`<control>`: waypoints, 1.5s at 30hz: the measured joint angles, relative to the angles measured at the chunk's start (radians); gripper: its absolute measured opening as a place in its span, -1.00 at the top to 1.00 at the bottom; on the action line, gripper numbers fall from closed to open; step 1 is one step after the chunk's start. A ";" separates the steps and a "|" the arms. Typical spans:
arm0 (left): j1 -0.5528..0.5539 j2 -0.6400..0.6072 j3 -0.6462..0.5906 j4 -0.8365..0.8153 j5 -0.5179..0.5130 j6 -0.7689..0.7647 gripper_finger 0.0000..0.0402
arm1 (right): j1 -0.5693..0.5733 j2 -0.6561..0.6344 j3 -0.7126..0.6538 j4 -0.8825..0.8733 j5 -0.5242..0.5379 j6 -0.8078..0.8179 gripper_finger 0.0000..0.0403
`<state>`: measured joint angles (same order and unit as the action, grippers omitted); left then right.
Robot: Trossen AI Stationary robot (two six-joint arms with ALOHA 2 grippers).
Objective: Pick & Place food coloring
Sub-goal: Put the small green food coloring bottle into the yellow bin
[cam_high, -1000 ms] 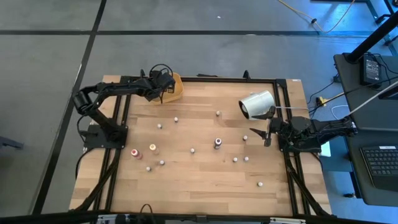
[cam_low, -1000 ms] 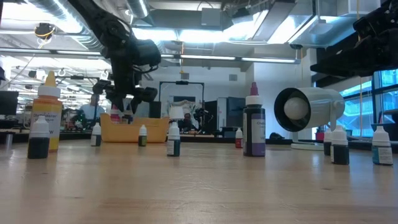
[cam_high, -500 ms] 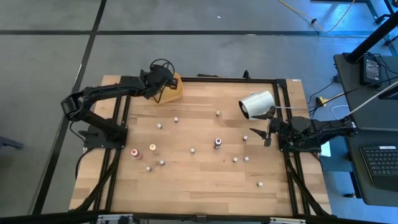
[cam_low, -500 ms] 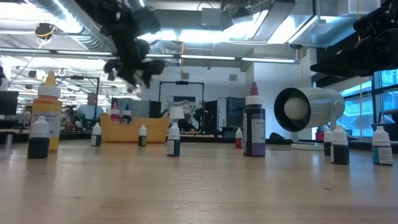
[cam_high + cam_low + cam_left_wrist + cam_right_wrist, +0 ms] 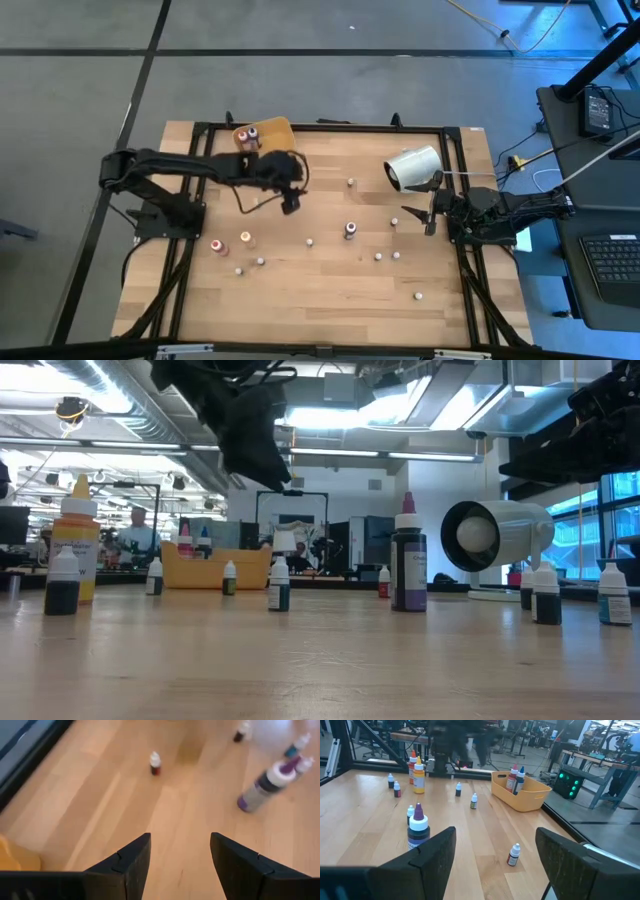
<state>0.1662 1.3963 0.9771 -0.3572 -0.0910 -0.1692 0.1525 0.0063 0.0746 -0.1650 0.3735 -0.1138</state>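
- Two food coloring bottles (image 5: 246,137) stand in the yellow tray (image 5: 272,128) at the table's far edge, so part of the job looks done.
- Many small bottles (image 5: 309,242) are scattered over the wooden table (image 5: 330,290), waiting.
- My left gripper (image 5: 289,203) hangs open and empty; a second ago it hovered at the tray, now it is out over mid-table.
- My right gripper (image 5: 430,222) waits, open, unmoved, near the white cylinder (image 5: 414,168).

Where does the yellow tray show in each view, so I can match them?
High: tray at the far table edge, left of centre.
Low: tray far back, left of centre.
Left wrist: corner at lower left.
Right wrist: tray right of centre.
Shared landmark: purple bottle.
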 joint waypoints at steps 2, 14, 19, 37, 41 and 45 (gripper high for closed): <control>-0.028 0.011 0.000 -0.019 -0.029 0.000 0.01 | 0.000 0.000 0.000 0.000 0.000 0.001 -0.37; -0.046 0.015 -0.034 -0.117 -0.227 -0.106 0.01 | 0.000 0.000 0.000 0.000 0.000 0.005 -0.37; -0.046 0.017 -0.090 -0.113 -0.227 -0.126 0.00 | 0.000 0.000 0.000 0.000 0.000 0.005 -0.37; -0.047 0.017 -0.246 0.018 -0.233 -0.186 -0.01 | 0.000 0.000 0.000 0.000 0.000 0.004 -0.37; -0.047 0.017 -0.248 0.019 -0.241 -0.184 -0.01 | 0.000 0.000 0.000 0.000 0.000 0.004 -0.37; -0.047 0.017 -0.248 0.018 -0.268 -0.158 -0.01 | 0.000 0.000 0.000 0.000 0.000 0.004 -0.37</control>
<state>0.1196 1.4128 0.7292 -0.3393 -0.3595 -0.3274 0.1525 0.0066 0.0746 -0.1652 0.3733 -0.1096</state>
